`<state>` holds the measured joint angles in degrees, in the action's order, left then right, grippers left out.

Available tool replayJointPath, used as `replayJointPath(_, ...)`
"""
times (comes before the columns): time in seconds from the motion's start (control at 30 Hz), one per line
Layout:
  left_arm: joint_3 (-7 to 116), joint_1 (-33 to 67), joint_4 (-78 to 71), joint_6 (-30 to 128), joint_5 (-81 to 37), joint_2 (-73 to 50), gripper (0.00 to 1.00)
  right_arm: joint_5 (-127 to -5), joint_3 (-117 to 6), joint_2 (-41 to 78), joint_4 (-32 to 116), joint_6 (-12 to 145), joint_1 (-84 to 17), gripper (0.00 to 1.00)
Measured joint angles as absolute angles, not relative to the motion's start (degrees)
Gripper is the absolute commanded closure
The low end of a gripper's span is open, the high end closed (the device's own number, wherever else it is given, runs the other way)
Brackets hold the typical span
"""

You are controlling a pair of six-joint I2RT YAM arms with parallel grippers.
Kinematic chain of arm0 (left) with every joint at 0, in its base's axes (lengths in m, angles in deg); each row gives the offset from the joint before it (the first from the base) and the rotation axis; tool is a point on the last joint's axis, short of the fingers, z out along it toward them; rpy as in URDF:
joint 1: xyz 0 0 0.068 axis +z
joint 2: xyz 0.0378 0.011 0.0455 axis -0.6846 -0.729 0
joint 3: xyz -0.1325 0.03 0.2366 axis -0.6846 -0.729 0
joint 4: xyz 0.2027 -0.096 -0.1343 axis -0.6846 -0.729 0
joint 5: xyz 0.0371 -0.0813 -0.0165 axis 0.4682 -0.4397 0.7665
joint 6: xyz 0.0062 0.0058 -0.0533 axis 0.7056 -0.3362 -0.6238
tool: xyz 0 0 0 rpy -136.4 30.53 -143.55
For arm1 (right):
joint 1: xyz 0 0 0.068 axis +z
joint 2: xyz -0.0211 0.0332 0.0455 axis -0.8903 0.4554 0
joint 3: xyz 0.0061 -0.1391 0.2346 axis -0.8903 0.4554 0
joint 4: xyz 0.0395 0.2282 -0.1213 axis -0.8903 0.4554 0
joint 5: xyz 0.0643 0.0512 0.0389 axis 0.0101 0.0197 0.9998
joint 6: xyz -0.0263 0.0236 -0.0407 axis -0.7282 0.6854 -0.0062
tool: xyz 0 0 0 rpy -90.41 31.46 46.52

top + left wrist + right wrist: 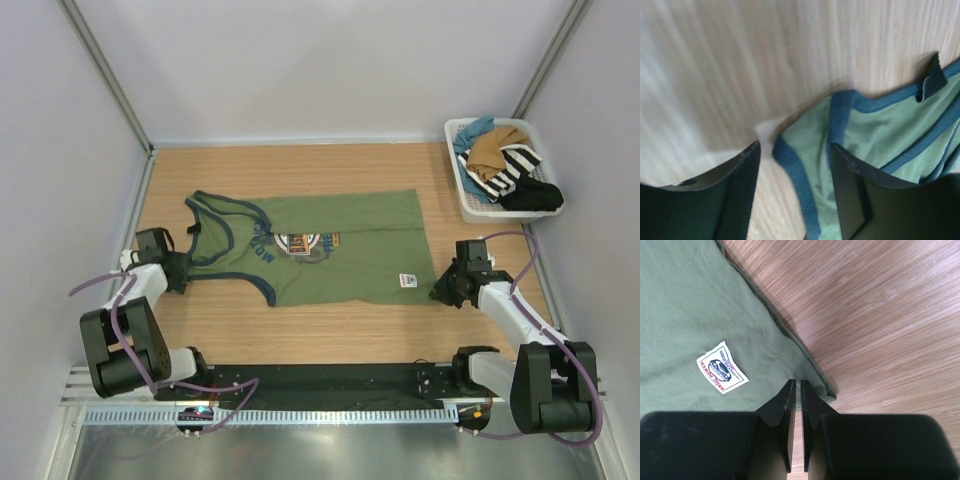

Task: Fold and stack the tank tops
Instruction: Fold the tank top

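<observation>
The olive green tank top (330, 245) with dark blue-grey trim lies flat on the wooden table, straps to the left. My left gripper (188, 268) is open at the near strap. In the left wrist view (792, 147) the trimmed strap end (795, 170) lies between the spread fingers. My right gripper (440, 292) sits at the top's near right hem corner. In the right wrist view (795, 382) its jaws are nearly closed on the hem edge (815, 375). The tan-brown tank top (488, 150) lies bunched in the basket.
A white basket (464, 190) at the far right holds a black-and-white striped garment (514, 165), a black garment (535, 196) and a blue cloth (470, 133). Grey walls close in the table on three sides.
</observation>
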<state>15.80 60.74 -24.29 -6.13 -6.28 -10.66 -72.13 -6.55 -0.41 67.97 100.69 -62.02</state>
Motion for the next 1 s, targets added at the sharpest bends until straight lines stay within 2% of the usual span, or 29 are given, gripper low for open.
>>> replayJointPath(0.17,19.1,60.37,-20.71,-4.82,-8.6,-16.43,0.53,-72.15,-6.55,-0.41,68.02,100.73,-62.02,0.85)
replayJointPath(0.23,19.6,59.95,-19.42,-4.79,-9.01,-17.78,0.74,-72.2,-6.55,-0.41,68.06,100.73,-62.02,0.85)
replayJointPath(0.27,19.63,59.71,-18.96,-4.71,-9.03,-18.44,0.93,-72.2,-6.55,-0.41,68.1,100.73,-62.02,0.85)
replayJointPath(0.3,19.63,59.58,-18.55,-4.58,-9.25,-19.03,1.0,-72.22,-6.55,-0.41,68.17,100.75,-62.02,0.85)
replayJointPath(0.67,21.51,61.88,-25.63,-3.02,-4.55,-18.53,1.0,-72.63,-6.61,-0.7,70.07,100.75,-62.02,0.84)
replayJointPath(0.8,21.51,64.3,-29.54,-3.09,-3.57,-16.84,1.0,-73.16,-6.98,-0.87,70.68,100.82,-62.02,0.8)
replayJointPath(0.87,21.51,64.74,-30.96,-3.24,-3.09,-15.88,1.0,-73.79,-7.4,-0.87,71.19,100.91,-62.02,0.74)
replayJointPath(0.93,21.51,64.76,-31.46,-3.05,-3.09,-15.16,0.87,-74.01,-7.75,-0.87,71.62,100.99,-62.02,0.63)
replayJointPath(0.97,21.51,64.74,-31.55,-2.85,-3.29,-14.88,0.8,-74.08,-7.88,-0.87,71.82,101.04,-62.02,0.62)
replayJointPath(1.0,21.51,64.76,-31.62,-2.48,-3.44,-14.64,0.63,-74.1,-8.12,-0.87,72.17,100.93,-62.02,0.62)
